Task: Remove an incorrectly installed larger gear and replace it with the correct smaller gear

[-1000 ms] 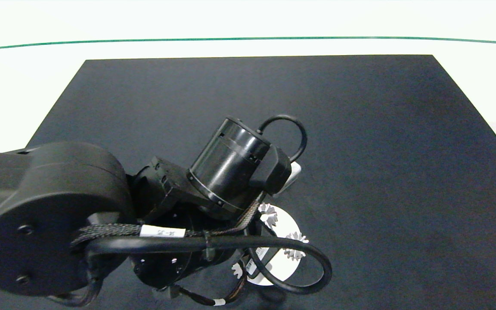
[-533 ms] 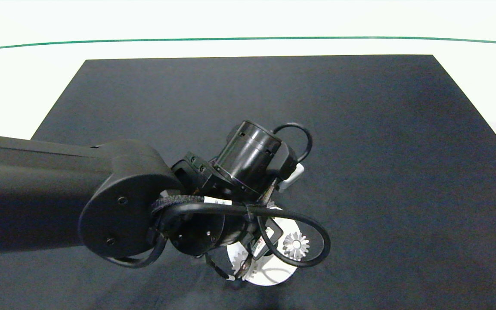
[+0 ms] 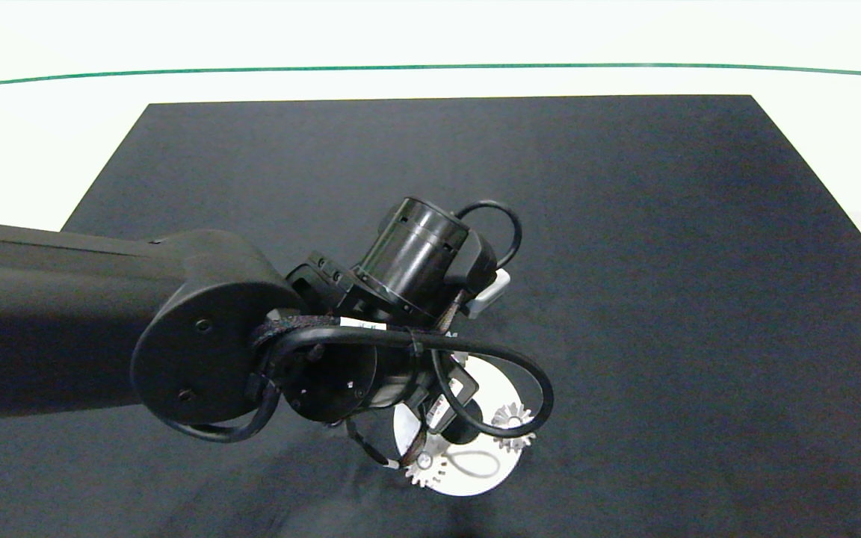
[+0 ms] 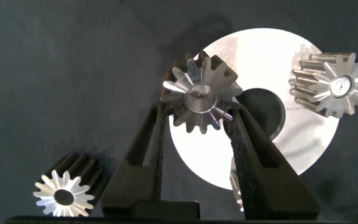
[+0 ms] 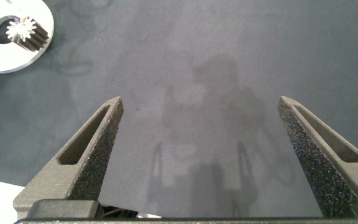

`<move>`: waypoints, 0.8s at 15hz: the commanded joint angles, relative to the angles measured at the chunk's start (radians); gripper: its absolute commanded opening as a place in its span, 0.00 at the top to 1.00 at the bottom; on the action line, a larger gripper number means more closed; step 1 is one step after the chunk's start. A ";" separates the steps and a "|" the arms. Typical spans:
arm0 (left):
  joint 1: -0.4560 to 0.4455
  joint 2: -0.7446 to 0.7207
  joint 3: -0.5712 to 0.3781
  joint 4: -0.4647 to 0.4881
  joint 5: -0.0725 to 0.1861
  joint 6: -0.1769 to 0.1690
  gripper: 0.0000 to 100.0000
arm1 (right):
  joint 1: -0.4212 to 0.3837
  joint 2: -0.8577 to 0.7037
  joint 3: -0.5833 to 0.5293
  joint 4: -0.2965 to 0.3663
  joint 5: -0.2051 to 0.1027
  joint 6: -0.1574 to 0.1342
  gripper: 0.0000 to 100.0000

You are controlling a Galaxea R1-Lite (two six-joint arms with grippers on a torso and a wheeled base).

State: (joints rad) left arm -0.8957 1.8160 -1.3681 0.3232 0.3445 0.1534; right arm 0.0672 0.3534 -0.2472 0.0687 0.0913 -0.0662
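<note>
The left gripper [image 4: 199,111] is clenched on the smaller gear [image 4: 201,99]. Its 2 fingers [image 4: 157,146] press on the gear's pointy teeth, 1 on each side. The gear sits right at the tips of the fingers.

Just under the gripper is a round silver plate [image 4: 272,56]. A dark round hole [image 4: 261,112] in the plate shows just beside the held gear. It looks like the gear is out of that hole.

Farther out on the plate stands 1 more pointy gear [image 4: 333,84], well apart from the gripper. On the other side, back beside the gripper's base, the larger gear [image 4: 64,196] lies on the dark mat [image 4: 55,62], off the plate. It has a wide hole in the middle.

The right gripper [image 5: 201,143] is spread wide with nothing in it. It hangs over bare mat, far from the plate. The mat lies on a white desk [image 3: 27,134].

I think this is the putting-in step. Next, the left gripper should carry the smaller gear to its place on the plate, put it down there and let go. That gear is thick, and the fingers must come down low and straight with it.
</note>
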 commanded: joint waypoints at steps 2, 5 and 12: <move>-0.006 -0.003 0.004 0.004 0.002 -0.002 0.72 | 0.000 -0.001 0.000 0.000 0.001 0.000 0.00; -0.002 0.006 0.011 0.002 0.002 -0.002 0.72 | 0.000 -0.001 0.000 0.000 0.001 0.000 0.00; 0.001 0.020 0.012 0.000 0.002 -0.003 0.72 | 0.000 -0.004 0.000 0.000 0.001 0.000 0.00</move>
State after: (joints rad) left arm -0.8953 1.8296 -1.3570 0.3202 0.3445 0.1496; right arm 0.0672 0.3502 -0.2468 0.0687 0.0902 -0.0664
